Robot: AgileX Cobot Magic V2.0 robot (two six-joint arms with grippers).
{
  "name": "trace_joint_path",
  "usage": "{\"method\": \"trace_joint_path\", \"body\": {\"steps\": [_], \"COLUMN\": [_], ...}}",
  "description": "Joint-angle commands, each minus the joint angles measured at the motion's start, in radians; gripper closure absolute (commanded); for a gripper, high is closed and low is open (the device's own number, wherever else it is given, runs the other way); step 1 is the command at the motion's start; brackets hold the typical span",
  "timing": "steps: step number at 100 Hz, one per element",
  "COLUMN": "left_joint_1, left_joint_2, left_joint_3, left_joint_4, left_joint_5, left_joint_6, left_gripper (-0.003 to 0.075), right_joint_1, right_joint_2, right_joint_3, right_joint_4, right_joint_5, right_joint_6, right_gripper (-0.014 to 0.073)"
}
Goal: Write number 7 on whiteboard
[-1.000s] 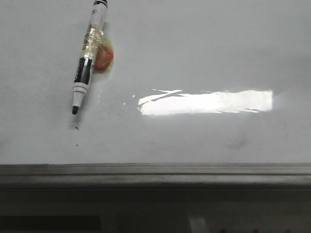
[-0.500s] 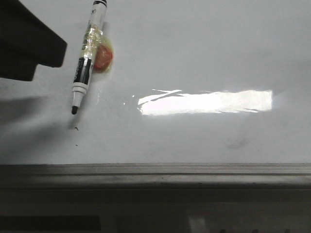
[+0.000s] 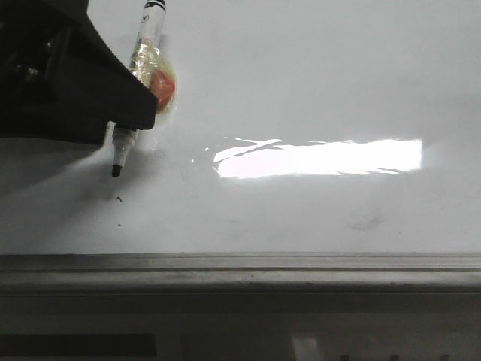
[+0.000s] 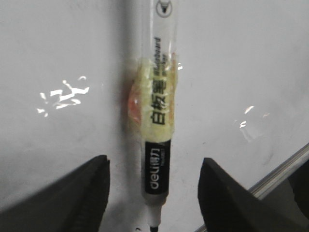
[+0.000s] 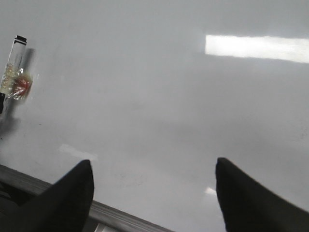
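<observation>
**Left arm moves in over the marker; board bears no 7**

Compared with 0.5 s ago, the dark bulk of the left gripper (image 4: 153,188) has pushed further across the upper-left of the front view and now covers the middle of the clear-barrelled black-and-white whiteboard marker (image 3: 120,150), which earlier lay fully exposed. The marker itself has not shifted: its black tip sits at the same spot and its black-capped rear end pokes out beyond the arm.

In the left wrist view the 2 black fingers (image 4: 67,193) stand spread wide, one on either side of the marker barrel and clear of it (nothing is gripped). A lump of yellowish tape with a red patch (image 4: 145,101) is wrapped around the barrel.

The large glossy white whiteboard with a grey metal frame edge (image 3: 316,90) lies flat, showing a bright rectangular glare and faint smudges. No number 7 is visible on it; only 2 tiny black specks (image 3: 119,199) sit just beyond the marker tip.

The right gripper (image 5: 154,193) hangs spread apart over bare board, well away from the marker.
</observation>
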Motion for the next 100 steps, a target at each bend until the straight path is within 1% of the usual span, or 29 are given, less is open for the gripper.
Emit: {"method": "trace_joint_path", "body": {"steps": [1, 8, 15, 20, 23, 25, 30, 34, 52, 63, 67, 70, 76, 83, 92, 100], "left_joint_1": [-0.002, -0.002, -0.002, -0.002, -0.002, -0.002, -0.002, -0.002, -0.002, -0.002, -0.002, -0.002, -0.002, -0.002, -0.002, -0.002], "left_joint_2": [0.013, 0.025, 0.034, 0.033, 0.033, 0.033, 0.033, 0.033, 0.029, 0.02, 0.012, 0.008, -0.012, -0.042, -0.087, -0.118], "left_joint_3": [-0.027, -0.027, -0.027, -0.027, -0.027, -0.027, -0.027, -0.027, -0.027, -0.027, -0.027, -0.027, -0.027, -0.027, -0.027, -0.027], "left_joint_4": [-0.008, -0.008, -0.008, -0.008, -0.008, -0.008, -0.008, -0.006, -0.004, 0.024, 0.037, 0.04, 0.032, -0.012, -0.128, -0.273], "left_joint_5": [-0.082, -0.082, -0.078, -0.071, -0.063, -0.06, -0.049, -0.038, 0.005, 0.119, 0.168, 0.197, 0.244, 0.259, 0.269, 0.31], "left_joint_6": [-0.002, -0.002, -0.002, -0.002, -0.002, -0.002, -0.002, -0.002, -0.002, 0.0, 0.014, 0.055, 0.14, 0.251, 0.448, 0.65], "left_gripper": [0.0335, 0.0354, 0.042, 0.0491, 0.0551, 0.0577, 0.0681, 0.0743, 0.0741, 0.0741, 0.0741, 0.0741, 0.0741, 0.0741, 0.0741, 0.074], "right_joint_1": [-0.006, -0.006, -0.006, -0.006, -0.006, -0.006, -0.006, -0.006, -0.006, -0.006, -0.006, -0.006, -0.006, -0.006, -0.006, 0.004], "right_joint_2": [0.022, 0.022, 0.022, 0.022, 0.022, 0.022, 0.022, 0.022, 0.022, 0.022, 0.022, 0.022, 0.026, 0.036, 0.055, 0.065], "right_joint_3": [-0.023, -0.023, -0.023, -0.023, -0.023, -0.023, -0.023, -0.023, -0.023, -0.023, -0.023, -0.023, -0.023, -0.023, -0.023, -0.023], "right_joint_4": [0.014, 0.014, 0.014, 0.014, 0.014, 0.014, 0.014, 0.014, 0.021, 0.073, 0.107, 0.156, 0.262, 0.41, 0.584, 0.698], "right_joint_5": [-0.077, -0.077, -0.077, -0.077, -0.077, -0.077, -0.077, -0.077, -0.066, -0.06, -0.06, -0.058, -0.044, -0.016, 0.015, 0.023], "right_joint_6": [-0.011, -0.011, -0.011, -0.011, -0.011, -0.011, -0.011, -0.011, -0.011, -0.011, -0.034, -0.076, -0.223, -0.387, -0.543, -0.629], "right_gripper": [0.0115, 0.0115, 0.0115, 0.0115, 0.0115, 0.0115, 0.0115, 0.0115, 0.0115, 0.0115, 0.0115, 0.0115, 0.0115, 0.0115, 0.0115, 0.0115]}}
